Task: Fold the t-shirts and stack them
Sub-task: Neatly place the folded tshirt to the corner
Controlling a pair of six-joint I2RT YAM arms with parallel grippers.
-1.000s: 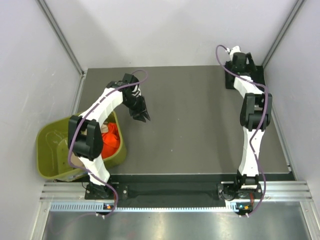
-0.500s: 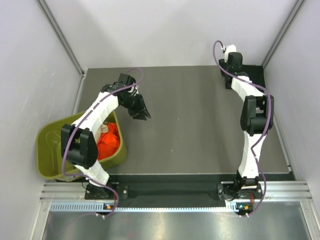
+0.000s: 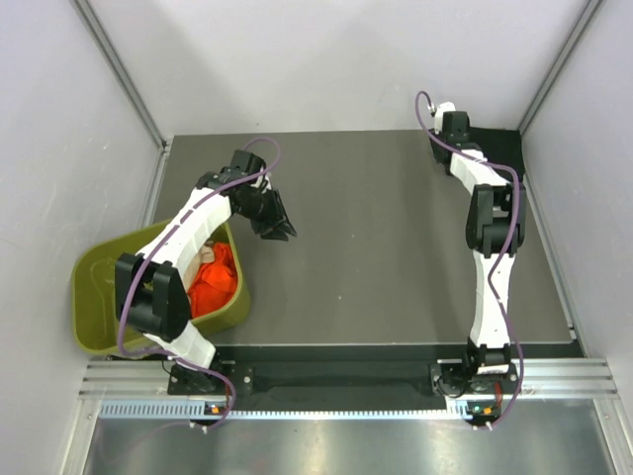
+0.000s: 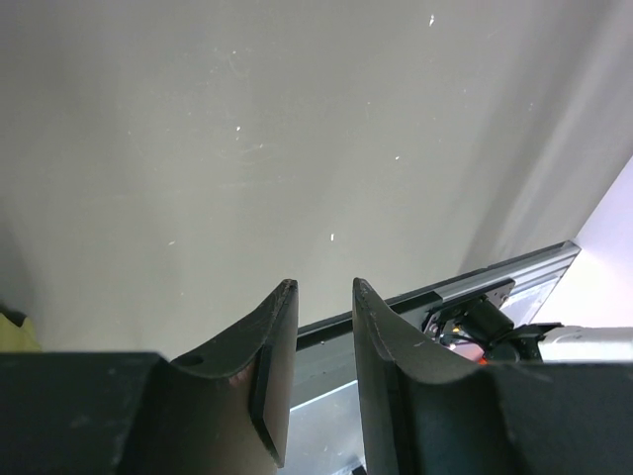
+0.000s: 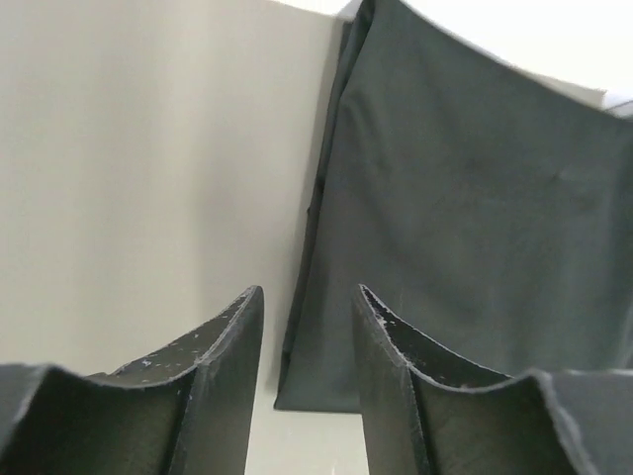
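- The black t-shirt (image 5: pixel 465 198) lies folded flat at the far right corner of the tabletop (image 3: pixel 376 247).
- The right fingers (image 5: pixel 223 366) point at the shirt's nearest corner from close by. They are partly spread, with nothing between them.
- The left fingers (image 4: pixel 232 361) are partly spread and empty over bare tabletop, near the green tub (image 3: pixel 99 297).
- The orange-red t-shirt (image 3: pixel 213 282) lies bunched and unfolded inside that tub.
- Handling: both shirts are judged to be light, limp cloth that sags and slides. A pinch holds only the layers it closes on.
- Black t-shirt: take hold through all layers at a corner or a folded edge. Otherwise the fold is likely to open.
- Orange-red t-shirt: pinch a raised ridge to lift it out. Then take hold again at the shoulders or hem to spread it.
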